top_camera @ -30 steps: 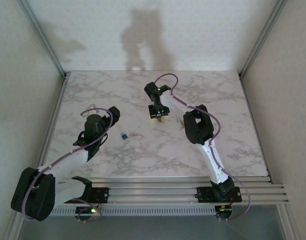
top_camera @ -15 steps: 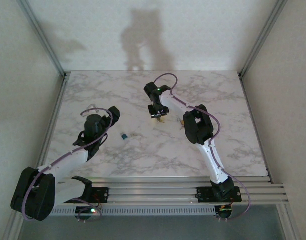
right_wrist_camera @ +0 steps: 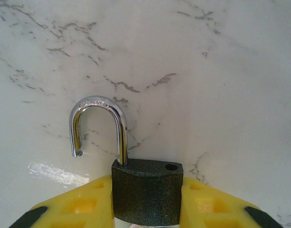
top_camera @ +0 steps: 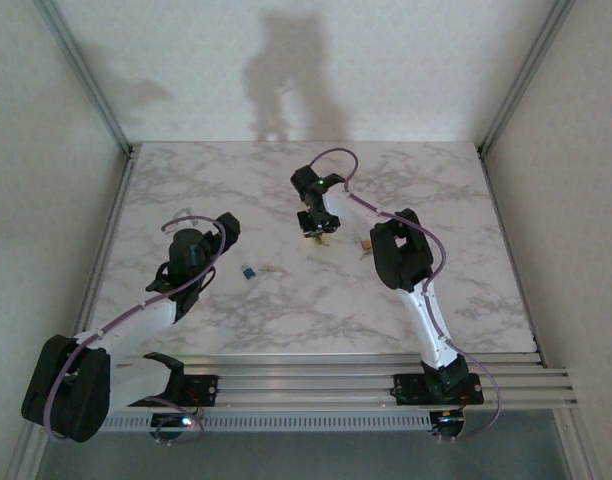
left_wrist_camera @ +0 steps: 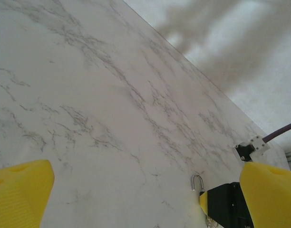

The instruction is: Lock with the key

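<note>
The marble table [top_camera: 286, 320] is spreading across the overhead view, with the left arm [top_camera: 136, 320] reaching in from 8 o'clock and the right arm [top_camera: 411, 270] bending in from 5 o'clock toward the middle. From overhead the right gripper [top_camera: 317, 233] is showing only as a dark cluster near the table's centre, and whatever it is gripping is too small to read. The right wrist camera is supplying that detail: the grey padlock [right_wrist_camera: 146, 190] is sitting at 6 o'clock between the yellow fingers [right_wrist_camera: 74, 209]. Its chrome shackle [right_wrist_camera: 100, 118] is standing open, with one leg seated in the body and the free end hanging clear toward 9 o'clock. The left wrist camera is catching the same shackle as a small silver loop at 5 o'clock, beside the right gripper's black-and-yellow tip. Another item [top_camera: 249, 271], a small blue speck overhead, is lying on the marble at 8 o'clock of the right gripper, apart from it. Compared with a second ago, the right arm's elbow is sitting slightly further toward 3 o'clock, while the left arm and blue speck are lying unchanged. The right gripper is clamping narrowly, with both fingers touching the padlock's sides. The left gripper [left_wrist_camera: 145, 194] is gaping wide, holding nothing, its fingers [left_wrist_camera: 19, 197] hovering over bare marble.
</note>
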Available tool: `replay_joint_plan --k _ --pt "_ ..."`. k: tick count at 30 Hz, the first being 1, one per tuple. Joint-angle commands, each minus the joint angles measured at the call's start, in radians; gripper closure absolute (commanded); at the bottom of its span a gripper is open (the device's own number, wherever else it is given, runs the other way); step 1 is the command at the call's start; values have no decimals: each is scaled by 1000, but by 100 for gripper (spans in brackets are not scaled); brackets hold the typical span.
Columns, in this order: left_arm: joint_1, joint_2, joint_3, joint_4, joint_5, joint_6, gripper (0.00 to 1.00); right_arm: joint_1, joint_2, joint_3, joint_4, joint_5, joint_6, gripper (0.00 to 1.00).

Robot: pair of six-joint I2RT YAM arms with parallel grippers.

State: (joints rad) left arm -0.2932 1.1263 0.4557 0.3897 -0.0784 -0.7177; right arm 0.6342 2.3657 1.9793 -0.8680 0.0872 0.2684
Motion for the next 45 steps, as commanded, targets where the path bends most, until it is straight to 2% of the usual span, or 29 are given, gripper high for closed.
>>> replay_joint_plan --k 1,33,45 --pt "-6 -17 -9 5 -17 17 0 -4 -28 -51 -24 -38 -27 72" --pt "-8 13 -13 35 51 11 1 1 -309 -335 109 -176 -35 75" --pt "-23 68 -19 126 217 5 1 34 -405 -433 165 -241 -25 76"
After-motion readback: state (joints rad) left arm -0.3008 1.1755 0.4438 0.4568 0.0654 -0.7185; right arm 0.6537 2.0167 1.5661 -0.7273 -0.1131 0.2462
